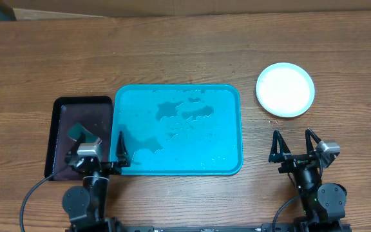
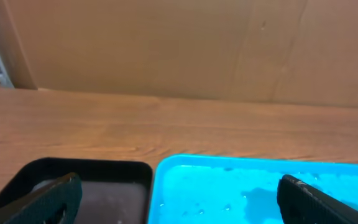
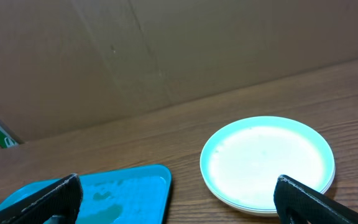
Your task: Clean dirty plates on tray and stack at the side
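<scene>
Left gripper (image 2: 179, 200), right gripper (image 1: 294, 140): fingers spread, empty. Risk of knocking stacked plates (image 1: 285, 89) on any low forward reach; risk of sloshing water (image 1: 184, 113) off turquoise tray (image 1: 240, 129).

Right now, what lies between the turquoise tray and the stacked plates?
Nothing but bare table; the overhead view shows tray and plates apart.

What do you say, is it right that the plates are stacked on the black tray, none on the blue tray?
No. The plates are stacked on the table, right of the blue tray, not on the black tray, as the overhead view shows. None are on the blue tray.
</scene>
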`<action>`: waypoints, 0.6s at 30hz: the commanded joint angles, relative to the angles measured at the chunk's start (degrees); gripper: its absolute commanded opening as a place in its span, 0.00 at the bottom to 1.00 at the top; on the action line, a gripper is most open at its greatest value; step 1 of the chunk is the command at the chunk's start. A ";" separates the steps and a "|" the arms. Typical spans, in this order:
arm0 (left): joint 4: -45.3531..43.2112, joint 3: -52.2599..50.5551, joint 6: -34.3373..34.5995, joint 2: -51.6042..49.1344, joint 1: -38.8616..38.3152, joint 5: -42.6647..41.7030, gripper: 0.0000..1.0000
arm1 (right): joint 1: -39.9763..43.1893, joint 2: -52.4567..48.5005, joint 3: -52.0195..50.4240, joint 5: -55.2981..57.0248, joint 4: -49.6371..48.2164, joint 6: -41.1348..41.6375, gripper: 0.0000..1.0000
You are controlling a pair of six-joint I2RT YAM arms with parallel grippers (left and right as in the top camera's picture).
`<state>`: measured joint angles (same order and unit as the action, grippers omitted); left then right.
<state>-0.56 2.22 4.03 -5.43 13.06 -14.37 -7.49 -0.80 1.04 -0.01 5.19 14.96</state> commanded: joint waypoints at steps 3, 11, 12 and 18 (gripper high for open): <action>0.68 -1.95 -0.61 2.99 -2.64 4.76 1.00 | 0.28 0.63 -0.59 -0.11 -0.35 -0.39 1.00; 5.03 -1.95 -0.44 5.27 -4.37 12.46 1.00 | 0.28 0.63 -0.59 -0.11 -0.35 -0.39 1.00; 5.05 -1.95 -0.44 5.27 -4.37 12.46 1.00 | 0.28 0.63 -0.59 -0.11 -0.35 -0.39 1.00; 5.11 -1.95 -2.19 5.27 -4.52 12.50 1.00 | 0.28 0.63 -0.59 -0.11 -0.35 -0.39 1.00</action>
<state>4.29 0.56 3.90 -0.97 8.97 -3.33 -7.49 -0.80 1.04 0.01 5.15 14.96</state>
